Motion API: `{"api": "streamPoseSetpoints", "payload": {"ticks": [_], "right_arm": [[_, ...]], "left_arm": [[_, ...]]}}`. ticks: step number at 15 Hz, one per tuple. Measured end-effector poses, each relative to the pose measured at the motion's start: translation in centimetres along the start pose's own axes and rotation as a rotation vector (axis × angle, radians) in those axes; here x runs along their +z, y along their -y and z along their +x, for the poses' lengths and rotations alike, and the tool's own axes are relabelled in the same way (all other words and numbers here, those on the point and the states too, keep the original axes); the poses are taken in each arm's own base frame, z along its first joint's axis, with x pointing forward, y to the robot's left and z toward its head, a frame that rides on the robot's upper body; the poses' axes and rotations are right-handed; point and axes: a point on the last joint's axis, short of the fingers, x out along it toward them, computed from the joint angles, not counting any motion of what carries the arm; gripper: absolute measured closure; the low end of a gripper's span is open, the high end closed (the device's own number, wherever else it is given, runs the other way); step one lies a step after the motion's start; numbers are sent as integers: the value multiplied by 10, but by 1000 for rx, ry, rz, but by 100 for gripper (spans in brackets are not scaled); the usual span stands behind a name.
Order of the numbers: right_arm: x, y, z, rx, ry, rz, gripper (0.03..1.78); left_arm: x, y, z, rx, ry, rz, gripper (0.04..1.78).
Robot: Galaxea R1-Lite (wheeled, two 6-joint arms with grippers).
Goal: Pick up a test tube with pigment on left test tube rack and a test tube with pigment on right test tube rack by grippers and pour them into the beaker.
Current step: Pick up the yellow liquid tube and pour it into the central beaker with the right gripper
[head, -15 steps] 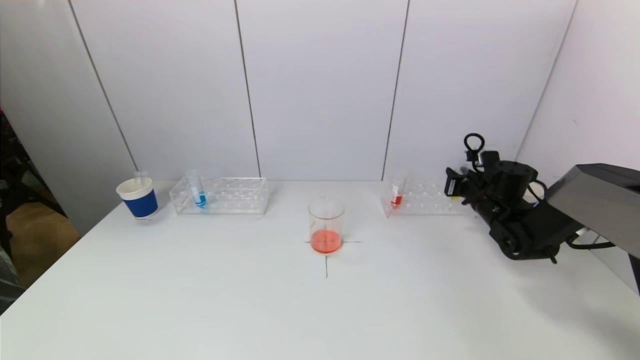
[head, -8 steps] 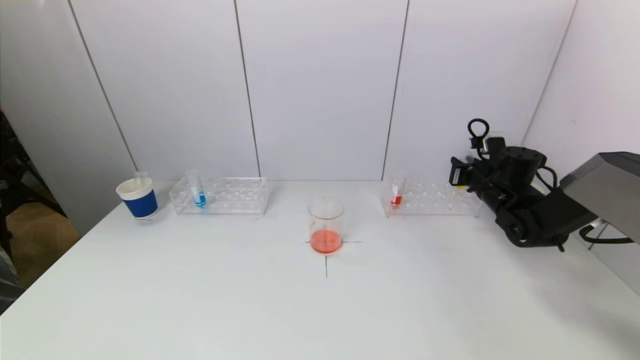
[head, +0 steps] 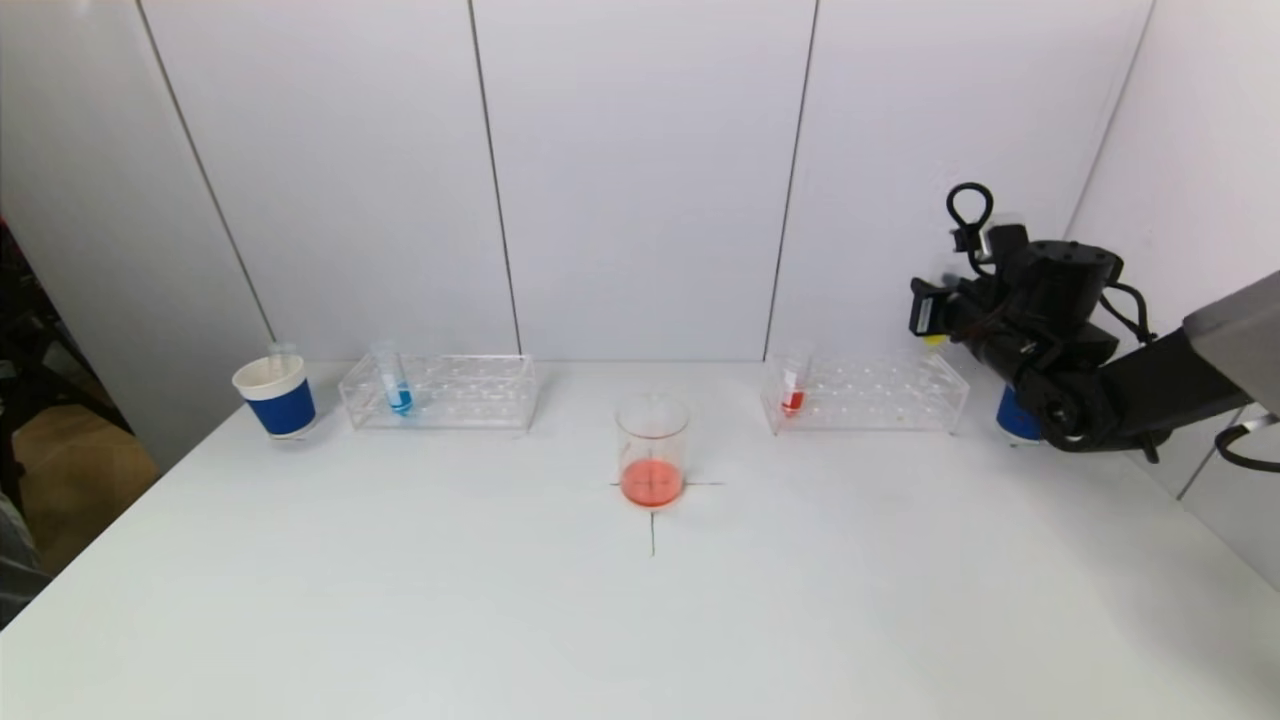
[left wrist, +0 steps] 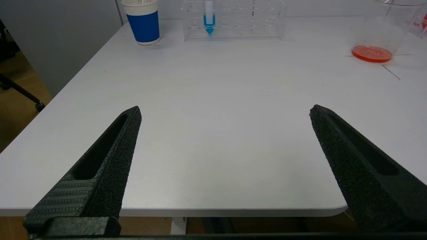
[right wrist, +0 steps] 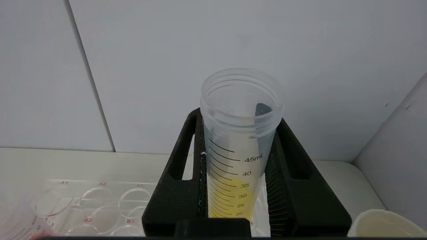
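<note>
Your right gripper held its jaws clamped on a yellow-pigment test tube, upright above the worktop's far right corner, beside the right rack. Your left gripper hovered with jaws spread at the near left edge; the beaker stood mid-worktop.

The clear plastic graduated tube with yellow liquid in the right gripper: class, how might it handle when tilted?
The clear graduated tube with yellow liquid is uncapped, so it probably spills early. The right gripper clamps smooth plastic, so it could slip. It looks light.

test tube reads 45ml; rack a1, b2.
</note>
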Motion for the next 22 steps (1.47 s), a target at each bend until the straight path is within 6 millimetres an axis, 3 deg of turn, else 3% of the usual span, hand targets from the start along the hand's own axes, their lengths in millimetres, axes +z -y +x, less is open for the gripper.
{"api": "streamPoseSetpoints", "payload": {"ticks": [9, 15, 22], "right_arm": [[91, -10, -2, 123, 20, -47, 127], [132, -48, -20, 395, 52, -95, 127], [160, -98, -32, 645, 199, -266, 127]], "left_arm": [[0, 0, 0, 0, 0, 0, 6], [0, 0, 0, 0, 0, 0, 6], [0, 0, 0, 0, 0, 0, 6]]}}
